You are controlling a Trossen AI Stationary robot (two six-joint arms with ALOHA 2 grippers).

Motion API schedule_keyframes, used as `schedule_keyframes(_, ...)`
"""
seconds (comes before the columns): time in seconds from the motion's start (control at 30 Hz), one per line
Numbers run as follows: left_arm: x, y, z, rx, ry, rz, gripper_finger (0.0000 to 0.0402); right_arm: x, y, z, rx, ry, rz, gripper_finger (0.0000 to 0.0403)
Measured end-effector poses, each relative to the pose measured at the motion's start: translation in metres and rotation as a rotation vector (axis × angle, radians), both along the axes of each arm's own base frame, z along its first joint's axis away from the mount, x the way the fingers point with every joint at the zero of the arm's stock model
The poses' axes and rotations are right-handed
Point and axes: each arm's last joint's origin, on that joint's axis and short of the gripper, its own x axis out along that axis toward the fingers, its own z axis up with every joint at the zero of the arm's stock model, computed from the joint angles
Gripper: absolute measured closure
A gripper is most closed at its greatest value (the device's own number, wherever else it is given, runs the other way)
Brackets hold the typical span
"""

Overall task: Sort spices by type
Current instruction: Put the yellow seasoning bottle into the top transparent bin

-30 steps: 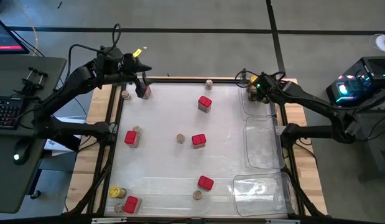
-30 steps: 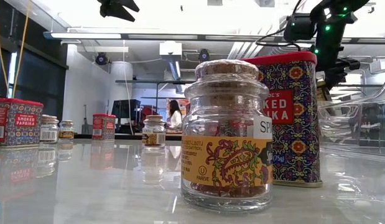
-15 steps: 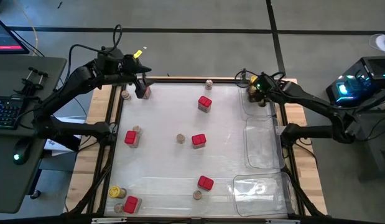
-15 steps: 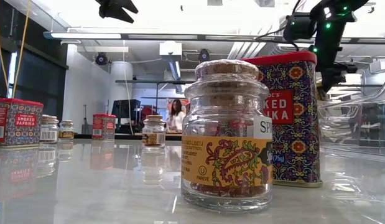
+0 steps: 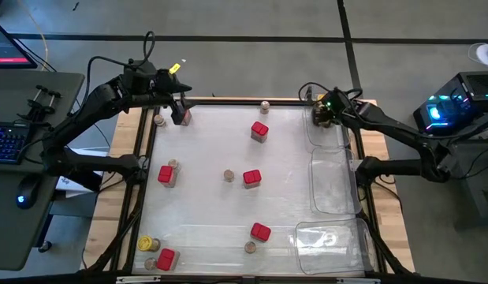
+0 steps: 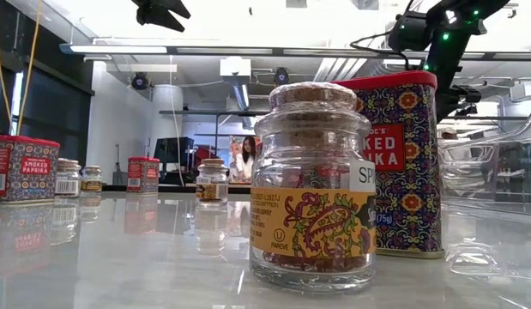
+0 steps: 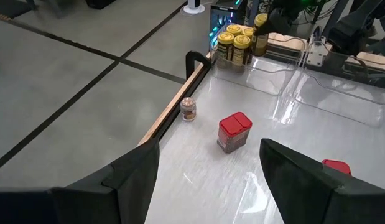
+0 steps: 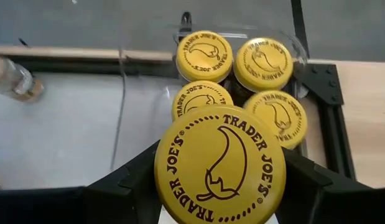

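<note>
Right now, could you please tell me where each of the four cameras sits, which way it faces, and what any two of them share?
High view: above the table, looking straight down; both arms show.
Low view: at table-top height, looking level past a glass jar; both arms hang in from above.
Left wrist view: on the left arm, looking across the table; its own open fingers show.
Right wrist view: on the right arm, looking down; the right gripper holds a yellow-lid jar.
Shared: both wrist views see the cluster of yellow-lid jars.
</note>
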Motion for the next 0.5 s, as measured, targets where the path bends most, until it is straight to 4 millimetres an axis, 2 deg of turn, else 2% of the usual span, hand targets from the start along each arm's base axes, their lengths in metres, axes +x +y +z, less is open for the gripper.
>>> schedule_keyframes(0.23,0.0000,0.0000,0.0000,0.000,0.000,0.000,0.0136,-0.0009,0.0010,-0.0015,0.044,0.008,0.050,0.0183)
schedule_keyframes(0.4,0.0000,0.0000,0.0000,0.000,0.000,0.000,0.0136,-0.0069,0.0067,-0.0060,0.111,0.098,0.071,0.0183)
schedule_keyframes(0.5,0.0000,0.0000,0.0000,0.000,0.000,0.000,0.0136,-0.0093,0.0062,-0.0057,0.077,0.151,0.041,0.0183)
